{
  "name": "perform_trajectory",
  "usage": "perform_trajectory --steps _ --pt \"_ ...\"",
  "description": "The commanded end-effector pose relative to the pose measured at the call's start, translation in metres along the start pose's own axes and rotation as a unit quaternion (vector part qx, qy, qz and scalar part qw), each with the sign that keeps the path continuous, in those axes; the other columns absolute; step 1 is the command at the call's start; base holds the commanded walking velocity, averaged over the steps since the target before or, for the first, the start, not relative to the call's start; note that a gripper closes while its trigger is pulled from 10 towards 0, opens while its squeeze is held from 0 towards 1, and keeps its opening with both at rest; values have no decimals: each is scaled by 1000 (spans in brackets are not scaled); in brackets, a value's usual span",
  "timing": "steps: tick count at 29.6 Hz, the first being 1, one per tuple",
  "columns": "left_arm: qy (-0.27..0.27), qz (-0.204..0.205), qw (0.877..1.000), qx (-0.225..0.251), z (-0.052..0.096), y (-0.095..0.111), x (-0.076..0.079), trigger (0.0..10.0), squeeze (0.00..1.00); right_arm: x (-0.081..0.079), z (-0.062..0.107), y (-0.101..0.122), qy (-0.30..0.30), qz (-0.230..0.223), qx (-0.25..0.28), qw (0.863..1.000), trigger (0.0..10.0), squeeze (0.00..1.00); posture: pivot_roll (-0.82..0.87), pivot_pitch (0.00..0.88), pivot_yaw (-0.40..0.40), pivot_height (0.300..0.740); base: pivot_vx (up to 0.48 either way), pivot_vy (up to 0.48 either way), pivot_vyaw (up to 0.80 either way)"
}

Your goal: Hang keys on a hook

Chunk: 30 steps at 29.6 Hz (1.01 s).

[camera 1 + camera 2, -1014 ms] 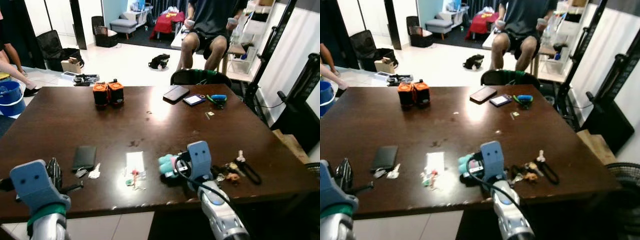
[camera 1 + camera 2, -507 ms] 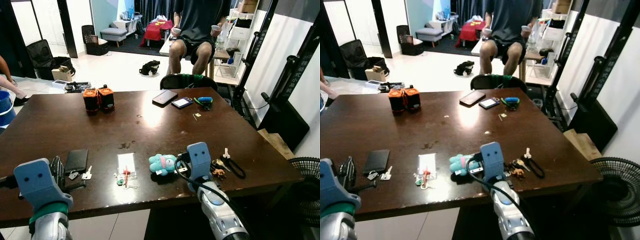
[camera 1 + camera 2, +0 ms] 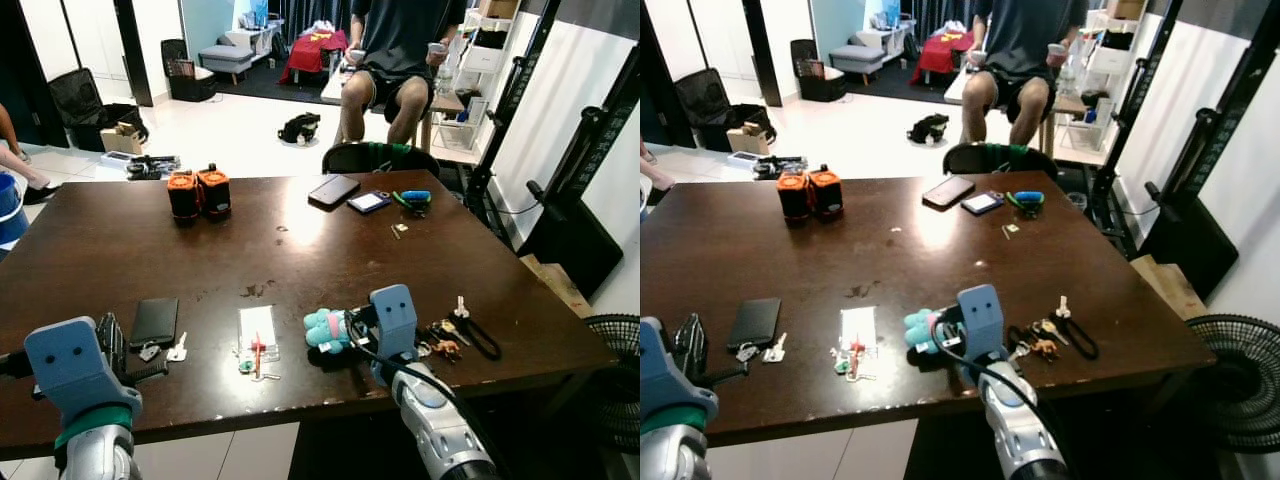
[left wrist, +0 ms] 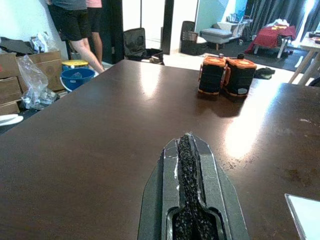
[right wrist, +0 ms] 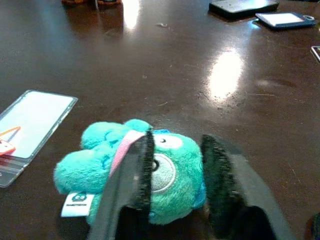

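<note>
Dark worktop (image 3: 300, 250) is carrying a teal plush (image 5: 135, 170); right gripper (image 5: 175, 170), fingers parted, is straddling it and should squeeze centrally. Left gripper (image 4: 187, 170) is closed.

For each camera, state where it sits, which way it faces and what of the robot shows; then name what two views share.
Left eye view: on the head, looking forward and down over the brown table; both silver arms show, with the teal plush toy and keys near.
Right eye view: the head's other eye, same scene.
Left wrist view: along the shut left end effector, toward two orange-topped canisters.
Right wrist view: along the open right end effector, straddling the plush toy.
Shared: the wrist views both show the white card.
</note>
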State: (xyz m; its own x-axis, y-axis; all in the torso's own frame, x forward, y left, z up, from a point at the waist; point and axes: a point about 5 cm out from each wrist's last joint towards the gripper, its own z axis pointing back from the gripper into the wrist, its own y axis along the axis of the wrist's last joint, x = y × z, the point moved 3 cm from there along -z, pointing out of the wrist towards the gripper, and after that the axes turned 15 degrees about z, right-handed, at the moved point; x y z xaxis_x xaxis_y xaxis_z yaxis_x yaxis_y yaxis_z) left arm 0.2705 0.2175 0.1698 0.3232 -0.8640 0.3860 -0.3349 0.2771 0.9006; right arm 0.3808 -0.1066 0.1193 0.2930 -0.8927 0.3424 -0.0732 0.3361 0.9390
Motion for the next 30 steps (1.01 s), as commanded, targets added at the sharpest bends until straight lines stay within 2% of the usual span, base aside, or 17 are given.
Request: perform_trajectory --steps 1,5,9,10,11,14,15,22,24,27,30 --pt "4 -4 1000 -13 1 -5 -3 10000 0 -1 4 -11 2 -1 -21 1000 10000 1000 -70 38 54 740 0 0 0" --pt "3 -2 1000 -16 2 -6 -3 10000 0 3 8 -17 -11 5 -32 999 10000 1000 -72 41 55 740 0 0 0" --pt "2 0 1000 -17 2 -6 -2 10000 0 12 12 -23 -37 -1 -42 998 10000 1000 -77 43 61 740 0 0 0" --pt "2 2 1000 -17 2 -6 -2 10000 0 18 13 -25 -53 -12 -47 997 10000 1000 -75 43 59 740 0 0 0" --pt "3 4 1000 -17 1 -6 -2 10000 0 23 13 -27 -64 -21 -52 996 10000 576 -75 43 59 740 0 0 0" --pt "4 6 1000 -16 1 -6 -3 10000 0 26 13 -28 -71 -25 -56 996 10000 576 -74 43 57 740 0 0 0" --pt "7 8 1000 -16 1 -5 -4 10000 0 29 13 -30 -67 -23 -61 996 10000 0 -74 43 57 740 0 0 0" --pt "7 8 1000 -15 1 -5 -4 10000 0 26 11 -25 -41 -28 -41 998 10000 0 -74 43 57 740 0 0 0" --pt "7 8 1000 -14 1 -4 -4 10000 0 25 9 -18 -27 -38 -22 999 10000 0 -74 43 57 740 0 0 0" --pt "5 8 1000 -12 -1 -3 -3 10000 0 22 6 2 1 -60 36 998 10000 0 -75 40 61 740 0 0 0" --pt "4 8 1000 -11 -1 -3 -3 10000 0 23 5 6 3 -65 46 997 10000 0 -75 40 61 740 0 0 0"
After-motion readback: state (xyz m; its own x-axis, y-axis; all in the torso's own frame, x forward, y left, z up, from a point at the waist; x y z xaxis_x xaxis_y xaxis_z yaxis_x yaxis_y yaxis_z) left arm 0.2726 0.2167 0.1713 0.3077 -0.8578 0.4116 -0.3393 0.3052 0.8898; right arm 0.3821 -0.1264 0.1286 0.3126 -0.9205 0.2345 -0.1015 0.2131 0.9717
